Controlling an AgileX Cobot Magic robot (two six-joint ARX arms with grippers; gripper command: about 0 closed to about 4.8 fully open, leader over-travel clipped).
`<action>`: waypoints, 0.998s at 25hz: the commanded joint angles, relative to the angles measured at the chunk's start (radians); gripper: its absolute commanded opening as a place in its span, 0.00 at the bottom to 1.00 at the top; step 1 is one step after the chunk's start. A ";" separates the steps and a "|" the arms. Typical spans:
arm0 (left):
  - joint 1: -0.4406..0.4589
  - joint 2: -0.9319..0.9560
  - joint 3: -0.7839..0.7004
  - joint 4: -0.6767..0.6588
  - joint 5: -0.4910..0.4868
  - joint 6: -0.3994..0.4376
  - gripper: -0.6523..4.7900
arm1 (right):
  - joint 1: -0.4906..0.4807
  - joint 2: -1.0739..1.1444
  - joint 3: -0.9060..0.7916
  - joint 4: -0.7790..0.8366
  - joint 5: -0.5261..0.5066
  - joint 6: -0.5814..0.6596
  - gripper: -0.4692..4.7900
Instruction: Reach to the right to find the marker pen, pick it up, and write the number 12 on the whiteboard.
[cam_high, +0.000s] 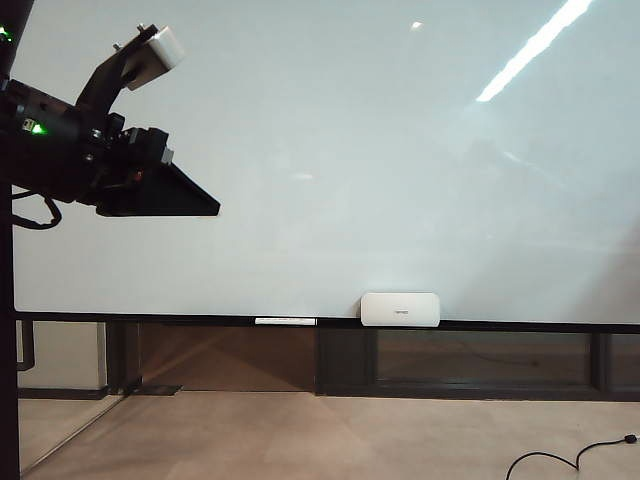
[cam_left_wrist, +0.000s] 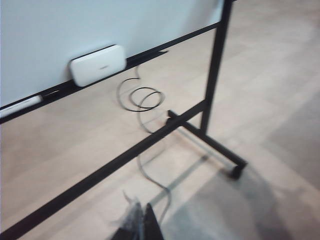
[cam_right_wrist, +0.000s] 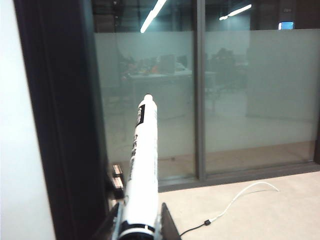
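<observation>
The marker pen (cam_right_wrist: 145, 150), white-barrelled with black lettering, sticks straight out from my right gripper (cam_right_wrist: 140, 216). Its jaws are shut on the barrel beside a black band. This gripper faces a dark frame and frosted glass, and does not appear in the exterior view. The whiteboard (cam_high: 350, 150) fills the exterior view and its lower corner (cam_left_wrist: 75, 30) shows in the left wrist view. My left gripper (cam_high: 205, 208) hangs in front of the board's upper left. In its own view its fingers (cam_left_wrist: 142, 222) are pressed together with nothing between them, high above the floor.
A small white box (cam_high: 400, 309) (cam_left_wrist: 97, 65) and a thin white stick (cam_high: 285, 321) (cam_left_wrist: 20, 106) rest on the board's ledge. The black stand leg (cam_left_wrist: 215, 145) ends in a castor. Cables lie on the floor (cam_high: 560, 458) (cam_left_wrist: 142, 97) (cam_right_wrist: 235, 200).
</observation>
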 joint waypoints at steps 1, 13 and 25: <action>-0.001 -0.005 0.017 0.012 0.090 -0.041 0.11 | 0.007 -0.064 0.003 -0.125 -0.002 0.015 0.09; -0.008 -0.109 0.030 -0.045 0.129 -0.088 0.11 | -0.024 -0.239 -0.002 -0.367 0.003 0.009 0.09; -0.007 -0.304 0.103 -0.278 0.126 -0.098 0.11 | -0.023 -0.464 -0.002 -0.569 -0.002 0.016 0.09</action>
